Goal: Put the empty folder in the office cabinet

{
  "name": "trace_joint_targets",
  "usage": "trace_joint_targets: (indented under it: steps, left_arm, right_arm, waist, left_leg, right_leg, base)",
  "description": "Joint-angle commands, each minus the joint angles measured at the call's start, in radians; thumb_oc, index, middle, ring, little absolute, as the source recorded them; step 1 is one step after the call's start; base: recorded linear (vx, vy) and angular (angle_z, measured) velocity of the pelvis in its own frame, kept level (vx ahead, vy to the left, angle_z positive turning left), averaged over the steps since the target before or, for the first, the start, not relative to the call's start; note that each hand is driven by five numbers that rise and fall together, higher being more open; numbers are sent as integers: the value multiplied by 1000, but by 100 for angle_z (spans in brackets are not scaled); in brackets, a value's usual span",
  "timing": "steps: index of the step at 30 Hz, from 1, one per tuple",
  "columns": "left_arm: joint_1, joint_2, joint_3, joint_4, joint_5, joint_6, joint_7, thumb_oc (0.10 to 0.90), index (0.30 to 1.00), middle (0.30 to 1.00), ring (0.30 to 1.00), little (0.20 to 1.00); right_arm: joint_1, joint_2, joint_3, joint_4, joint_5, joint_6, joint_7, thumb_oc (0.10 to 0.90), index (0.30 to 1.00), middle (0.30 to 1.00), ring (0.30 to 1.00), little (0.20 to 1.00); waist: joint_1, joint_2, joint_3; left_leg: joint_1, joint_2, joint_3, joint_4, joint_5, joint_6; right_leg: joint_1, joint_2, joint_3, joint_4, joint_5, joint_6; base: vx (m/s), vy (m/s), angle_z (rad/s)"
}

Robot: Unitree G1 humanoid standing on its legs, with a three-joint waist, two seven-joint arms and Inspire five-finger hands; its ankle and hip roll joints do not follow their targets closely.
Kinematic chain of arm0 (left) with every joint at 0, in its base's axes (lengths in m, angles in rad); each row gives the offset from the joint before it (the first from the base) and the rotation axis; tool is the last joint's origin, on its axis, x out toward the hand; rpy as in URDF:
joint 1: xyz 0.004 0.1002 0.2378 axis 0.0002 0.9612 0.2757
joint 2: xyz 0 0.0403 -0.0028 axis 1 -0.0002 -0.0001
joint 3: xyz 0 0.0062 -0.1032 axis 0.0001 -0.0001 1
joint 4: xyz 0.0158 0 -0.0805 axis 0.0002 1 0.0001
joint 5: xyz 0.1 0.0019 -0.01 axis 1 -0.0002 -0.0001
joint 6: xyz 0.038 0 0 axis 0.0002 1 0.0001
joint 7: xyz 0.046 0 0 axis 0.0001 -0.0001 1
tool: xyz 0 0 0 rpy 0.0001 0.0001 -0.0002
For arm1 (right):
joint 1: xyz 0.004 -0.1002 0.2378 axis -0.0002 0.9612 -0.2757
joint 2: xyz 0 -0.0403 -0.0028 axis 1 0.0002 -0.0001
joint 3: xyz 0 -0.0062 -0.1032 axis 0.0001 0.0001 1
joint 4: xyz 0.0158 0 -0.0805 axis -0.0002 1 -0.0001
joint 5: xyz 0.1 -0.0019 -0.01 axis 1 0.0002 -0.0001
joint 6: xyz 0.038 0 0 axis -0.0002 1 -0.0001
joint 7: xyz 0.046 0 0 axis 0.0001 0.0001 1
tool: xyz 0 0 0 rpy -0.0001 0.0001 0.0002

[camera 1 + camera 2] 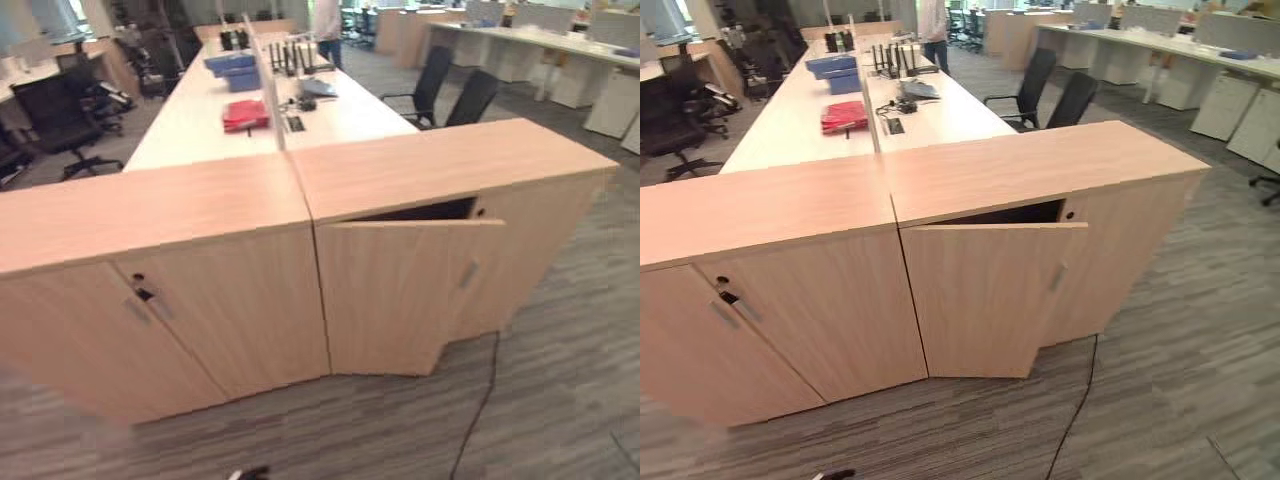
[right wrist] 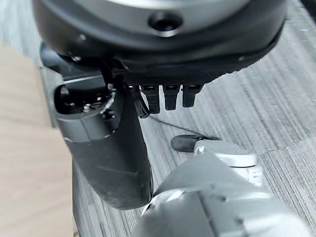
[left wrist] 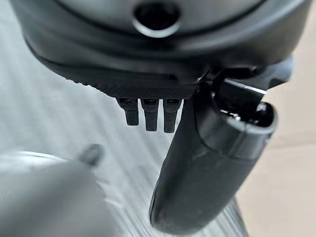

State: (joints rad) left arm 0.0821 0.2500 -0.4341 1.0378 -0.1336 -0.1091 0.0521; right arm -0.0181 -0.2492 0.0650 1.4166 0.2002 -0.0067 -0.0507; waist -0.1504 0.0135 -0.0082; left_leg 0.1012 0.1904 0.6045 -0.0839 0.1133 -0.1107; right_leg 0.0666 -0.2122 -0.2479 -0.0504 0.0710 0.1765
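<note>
Both hands, left (image 3: 207,163) and right (image 2: 106,148), hang straight-fingered and hold nothing, the red folder (image 1: 245,115) lies upper left on the desk (image 1: 190,120) beyond the cabinet (image 1: 450,165), whose half-open door (image 1: 400,295) could block insertion.

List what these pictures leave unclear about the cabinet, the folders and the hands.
- Cabinet interior: the half-open door leaves a dark gap in both eye views; the shelves inside are in shadow.
- Red folder and blue trays on the desk: too far to tell whether they are empty.
- Left hand and right hand: each wrist view shows the thumb and straight fingers holding nothing, over carpet.
</note>
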Motion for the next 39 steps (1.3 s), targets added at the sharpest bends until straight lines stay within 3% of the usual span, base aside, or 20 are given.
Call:
trace_joint_targets:
  steps: [1, 3, 4, 6, 13, 15, 25, 39]
  left_arm:
    - [-115, -15, 27, -393, -100, -130, -58, 800, 900, 900, 900, 900]
    - [-147, 36, 14, -583, -137, -142, -91, 800, 900, 900, 900, 900]
    - [-145, 39, 15, -589, -138, -138, -92, 800, 900, 900, 900, 900]
    - [-234, 78, -2, -745, -183, -145, -120, 800, 900, 900, 900, 900]
    - [-481, 44, -84, -739, -184, -143, -131, 800, 900, 900, 900, 900]
    - [-491, 42, -74, -764, -204, -147, -130, 800, 900, 900, 900, 900]
    - [-421, 47, -66, -835, -247, -139, -175, 800, 900, 900, 900, 900]
    - [-367, 82, -94, -1007, -339, -123, -247, 800, 900, 900, 900, 900]
  right_arm:
    - [-47, -35, 12, 109, 10, -1, -26, 800, 900, 900, 900, 900]
    - [-34, -41, 9, 112, 4, 4, -24, 800, 900, 900, 900, 900]
    - [-34, -40, 9, 111, 4, 5, -23, 800, 900, 900, 900, 900]
    - [-15, -50, 23, 104, -24, 16, -9, 800, 900, 900, 900, 900]
    - [-10, -62, 66, 82, -65, 17, 6, 800, 900, 900, 900, 900]
    - [-16, -56, 71, 68, -58, 12, 5, 800, 900, 900, 900, 900]
    - [-15, -14, 87, 71, -46, 1, 15, 800, 900, 900, 900, 900]
    - [-20, -1, 93, 74, -40, 1, 26, 800, 900, 900, 900, 900]
  waist:
    - [-17, 37, 30]
    - [-32, 41, 28]
    - [-32, 41, 29]
    - [-63, 49, 16]
    - [-121, 59, -5]
    - [-125, 56, -6]
    - [-104, 37, -8]
    - [-79, 31, 1]
  left_leg:
    - [45, 35, -89, -3, -92, -27]
    - [48, 45, -80, -3, -89, -34]
    - [49, 46, -79, -3, -89, -34]
    - [61, 57, -57, -3, -87, -43]
    - [81, 72, -15, -3, -86, -52]
    - [84, 72, -9, -3, -84, -54]
    - [95, 75, -7, -3, -85, -54]
    - [89, 73, -26, -3, -83, -53]
  right_leg:
    - [-27, 86, -64, -37, -48, -28]
    - [-27, 95, -58, -37, -53, -31]
    - [-27, 96, -57, -37, -53, -31]
    - [-27, 109, -42, -37, -62, -33]
    - [-28, 128, -11, -37, -72, -39]
    - [-27, 130, -6, -37, -70, -40]
    - [-12, 137, -3, -37, -73, -47]
    - [3, 136, -18, -37, -73, -50]
  base:
    - [53, -106, -36]
    - [26, -59, -18]
    - [24, -36, -10]
    - [56, -59, -11]
    - [28, -27, -36]
    - [8, -15, -24]
    - [2, -6, -5]
    - [-5, 0, 1]
